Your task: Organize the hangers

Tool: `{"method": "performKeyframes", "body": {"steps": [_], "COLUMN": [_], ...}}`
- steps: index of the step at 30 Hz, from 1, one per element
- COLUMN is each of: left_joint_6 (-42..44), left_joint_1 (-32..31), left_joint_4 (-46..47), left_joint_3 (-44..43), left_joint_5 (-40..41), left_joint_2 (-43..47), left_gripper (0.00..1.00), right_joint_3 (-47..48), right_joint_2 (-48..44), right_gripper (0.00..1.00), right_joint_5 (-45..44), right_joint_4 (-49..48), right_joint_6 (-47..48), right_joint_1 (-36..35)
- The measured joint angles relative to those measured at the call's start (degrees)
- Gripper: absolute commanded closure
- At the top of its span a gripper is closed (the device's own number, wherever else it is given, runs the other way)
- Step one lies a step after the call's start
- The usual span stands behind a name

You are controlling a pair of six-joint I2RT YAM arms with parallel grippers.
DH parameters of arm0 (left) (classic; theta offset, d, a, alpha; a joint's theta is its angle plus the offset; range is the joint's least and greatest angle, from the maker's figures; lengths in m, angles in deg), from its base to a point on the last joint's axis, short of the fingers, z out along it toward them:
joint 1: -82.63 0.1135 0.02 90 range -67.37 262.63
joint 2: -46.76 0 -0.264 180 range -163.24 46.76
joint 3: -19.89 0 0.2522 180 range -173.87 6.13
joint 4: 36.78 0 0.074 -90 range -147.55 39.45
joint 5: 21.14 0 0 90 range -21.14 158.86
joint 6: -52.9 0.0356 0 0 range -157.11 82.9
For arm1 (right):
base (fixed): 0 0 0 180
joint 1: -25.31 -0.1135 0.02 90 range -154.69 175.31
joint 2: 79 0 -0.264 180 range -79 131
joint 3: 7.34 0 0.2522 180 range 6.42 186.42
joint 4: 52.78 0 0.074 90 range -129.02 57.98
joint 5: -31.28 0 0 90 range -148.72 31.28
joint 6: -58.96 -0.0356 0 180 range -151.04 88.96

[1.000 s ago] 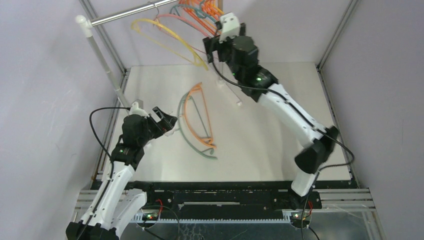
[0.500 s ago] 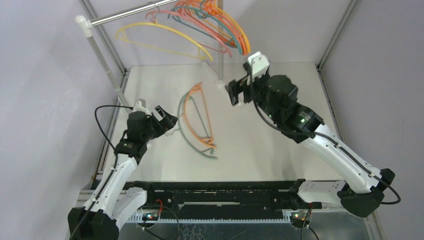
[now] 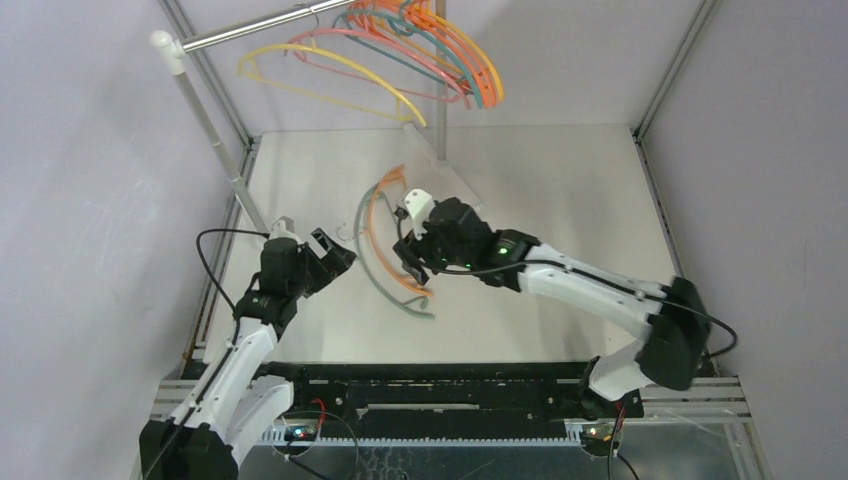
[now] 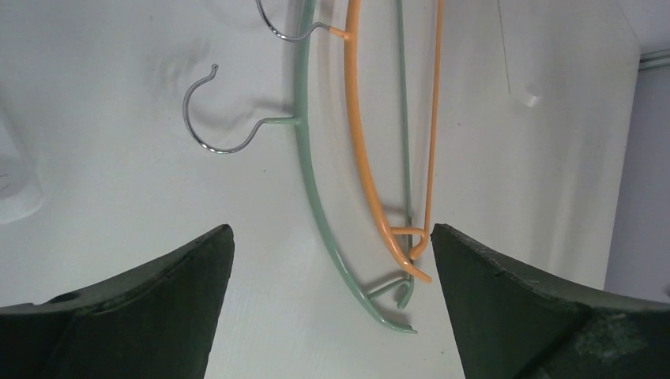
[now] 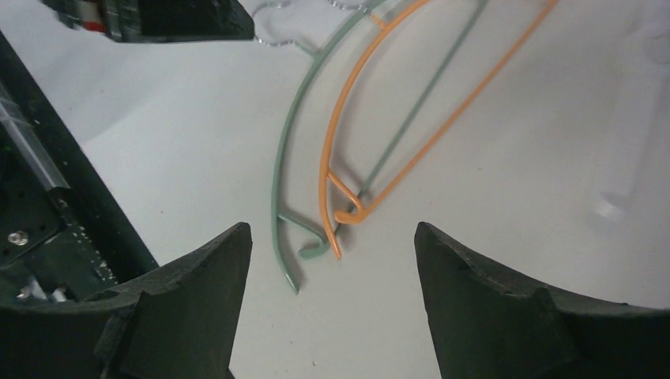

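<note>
Two hangers lay flat on the white table (image 3: pixel 560 200), nested one inside the other: a thin curved teal plastic hanger (image 3: pixel 408 306) on the outside and a thin curved orange plastic hanger (image 3: pixel 370 215) just within its arc. The right gripper (image 3: pixel 408 262) was well above their near ends, jaws apart! From the right wrist view, the right gripper (image 5: pixel 332 229) had its two dark fingers set either side of the spot where the teal hanger (image 5: pixel 276 174) and the orange hanger (image 5: pixel 322 166) finished in their little end curls, nothing pinched between them. The fingers were not touching the table.

Over on the other side, the left gripper (image 3: pixel 340 250) sat near the hangers' hook side, spread wide and holding nothing. Its own camera showed the left gripper (image 4: pixel 332 233) framing the teal arc (image 4: pixel 314 197) and the orange arc (image 4: pixel 357 158), with the teal one's small metal hook (image 4: pixel 217 118) lying bare on the table.

Up top, a bunch of orange, pink and teal plastic hangers (image 3: pixel 440 50) hung from the silver metal rail (image 3: pixel 260 28), a yellow plastic hanger (image 3: pixel 330 60) a little apart to their left.
</note>
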Motion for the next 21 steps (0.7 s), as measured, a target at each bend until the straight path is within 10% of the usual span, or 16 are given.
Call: {"method": "performKeyframes", "body": {"steps": [21], "left_joint_6": [-1.9], "left_joint_1": [0.0], "left_joint_4": [-5.8], "left_joint_3": [4.5], "left_joint_5": [0.5], "left_joint_2": [11.1], "left_gripper": [0.01], "right_joint_3": [33.2], "right_joint_2": [43.0], "right_gripper": [0.35], "right_joint_5": [12.4], "right_joint_4": [-5.9], "right_joint_6": [-6.3], "right_joint_1": [8.3]}}
